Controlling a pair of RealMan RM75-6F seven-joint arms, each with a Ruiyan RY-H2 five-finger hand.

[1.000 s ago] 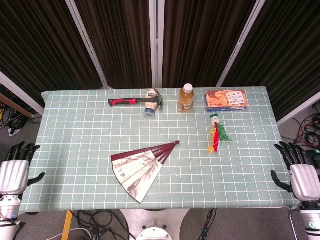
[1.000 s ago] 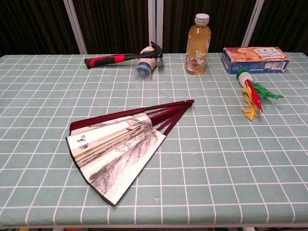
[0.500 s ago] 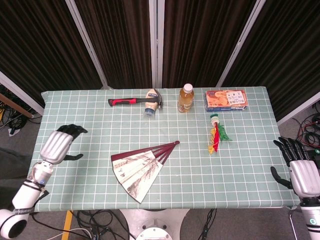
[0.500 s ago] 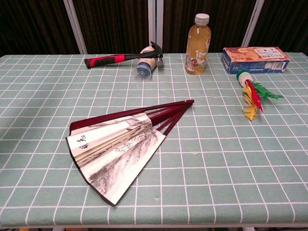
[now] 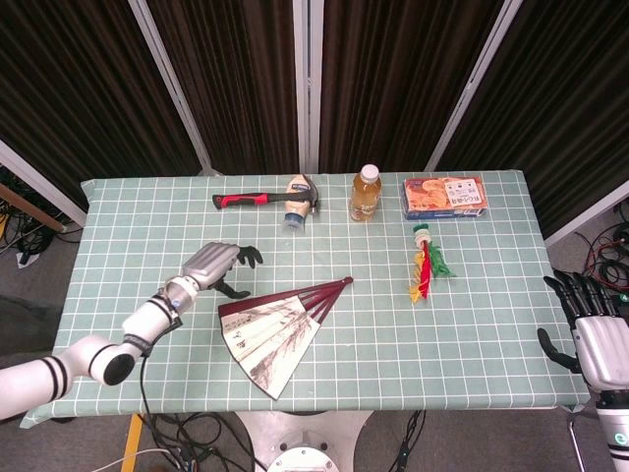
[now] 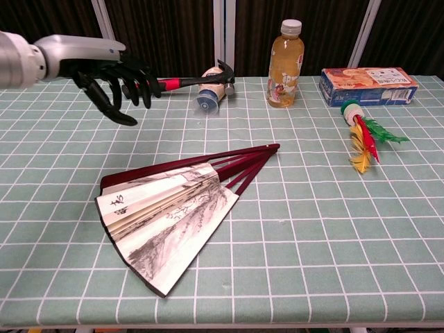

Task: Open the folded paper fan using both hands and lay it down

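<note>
The paper fan [image 5: 278,329] [image 6: 170,211] lies partly spread on the green checked table, its dark red ribs meeting at the upper right and its painted paper toward the front left. My left hand [image 5: 214,266] [image 6: 104,73] hovers above the table just left of and behind the fan, fingers apart and curved downward, holding nothing. My right hand [image 5: 593,334] stays off the table's right edge, fingers spread and empty; the chest view does not show it.
Along the back of the table [image 5: 472,324] lie a red-handled hammer [image 5: 267,199] [image 6: 177,82], a small tipped bottle [image 5: 296,214], an upright juice bottle [image 5: 365,193] [image 6: 286,64] and a snack box [image 5: 444,197] [image 6: 368,84]. A feathered shuttlecock [image 5: 426,262] [image 6: 363,139] lies right of the fan.
My left arm swung in from beyond the table's left edge, over the table, to just left of the fan. The right hand barely shifted. The fan has not moved.
</note>
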